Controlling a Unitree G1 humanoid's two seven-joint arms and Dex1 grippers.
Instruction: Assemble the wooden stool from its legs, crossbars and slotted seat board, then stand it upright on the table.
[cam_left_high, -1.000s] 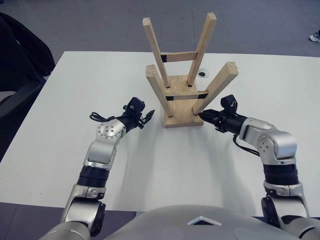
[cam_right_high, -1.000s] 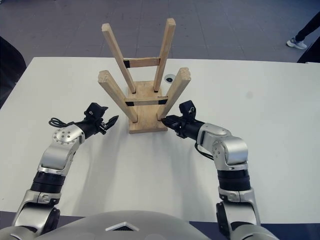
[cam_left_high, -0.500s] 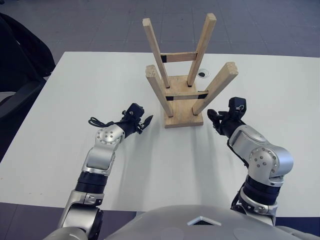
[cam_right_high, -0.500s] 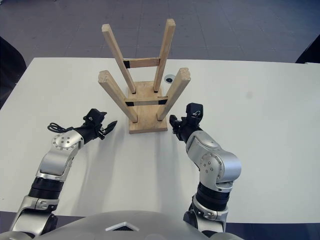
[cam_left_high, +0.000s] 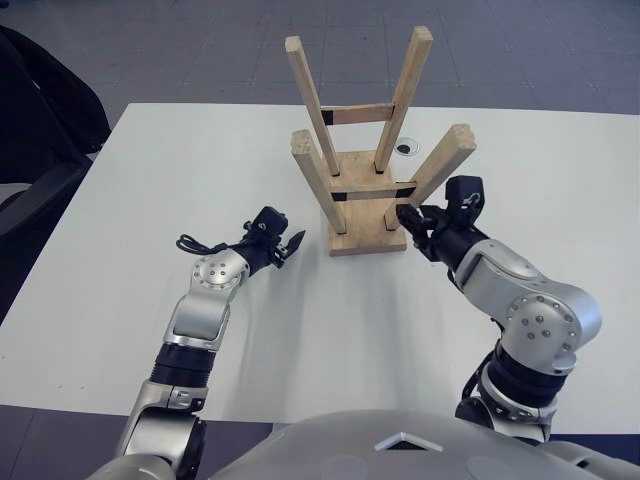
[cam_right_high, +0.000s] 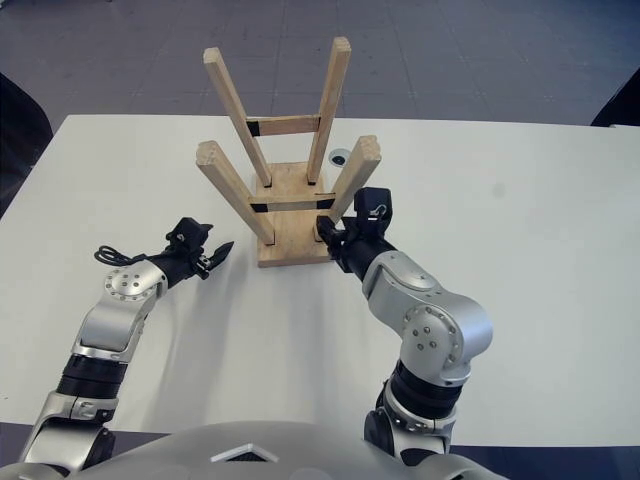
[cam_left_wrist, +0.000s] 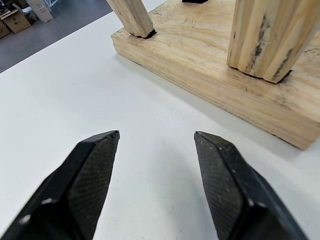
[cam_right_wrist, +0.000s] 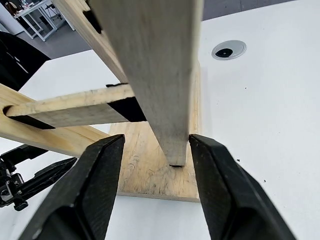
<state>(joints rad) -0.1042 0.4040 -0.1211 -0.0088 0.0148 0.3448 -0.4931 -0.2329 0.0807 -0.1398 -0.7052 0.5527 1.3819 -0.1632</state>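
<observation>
Pale wooden stool sits upside down mid white surface: slotted seat board flat on the surface, four square legs splaying upward. Two thin crossbars w/ black-taped ends tie the legs in pairs, one high at the far pair, one lower at the near pair.

My L hand is low over the surface at approx 8 o'clock of the seat board, near its edge but apart from it. Black ribbed fingers are spread wide w/ bare surface btwn them, pointing at the board's side face.

My R hand is at approx 4 o'clock of the board, partway up the near-right leg. Its fingers are apart and flank that leg well above where it enters the board, one each side. One looks v. close to the wood, but I can't tell if it touches, and nothing is clamped.

Small round grey grommet is set in the surface at approx 1 o'clock of the board, just behind it.
</observation>
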